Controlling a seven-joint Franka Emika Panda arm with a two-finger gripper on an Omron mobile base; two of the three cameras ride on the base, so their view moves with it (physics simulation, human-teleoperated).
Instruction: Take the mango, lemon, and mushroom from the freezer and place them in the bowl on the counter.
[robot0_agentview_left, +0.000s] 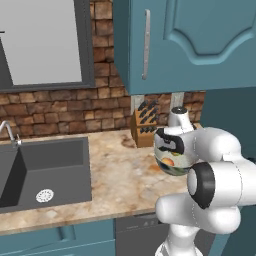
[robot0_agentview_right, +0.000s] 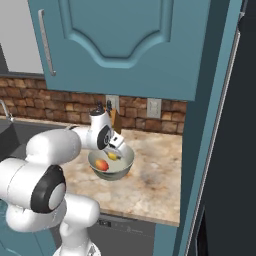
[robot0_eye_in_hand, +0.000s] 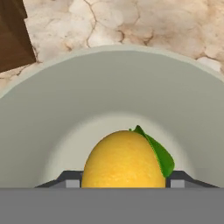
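The pale grey-green bowl (robot0_agentview_right: 125, 167) stands on the beige counter (robot0_agentview_right: 155, 175) near the knife block. The mango (robot0_agentview_right: 102, 164), orange with a red blush, lies inside it and also shows below the gripper in the left base view as the mango (robot0_agentview_left: 168, 162). My gripper (robot0_agentview_right: 115, 150) hangs just over the bowl (robot0_eye_in_hand: 113, 87), shut on the bright yellow lemon (robot0_eye_in_hand: 123, 159), which sits between the finger tips with its green leaf to the right. From the right base camera the lemon (robot0_agentview_right: 112, 156) is just above the bowl's floor. The mushroom is out of view.
A wooden knife block (robot0_agentview_left: 144, 127) stands against the brick wall right behind the bowl. A dark sink (robot0_agentview_left: 45, 170) takes up the counter's left part. Teal wall cabinets (robot0_agentview_right: 125, 45) hang overhead. The dark freezer (robot0_agentview_right: 235, 125) rises at the far right.
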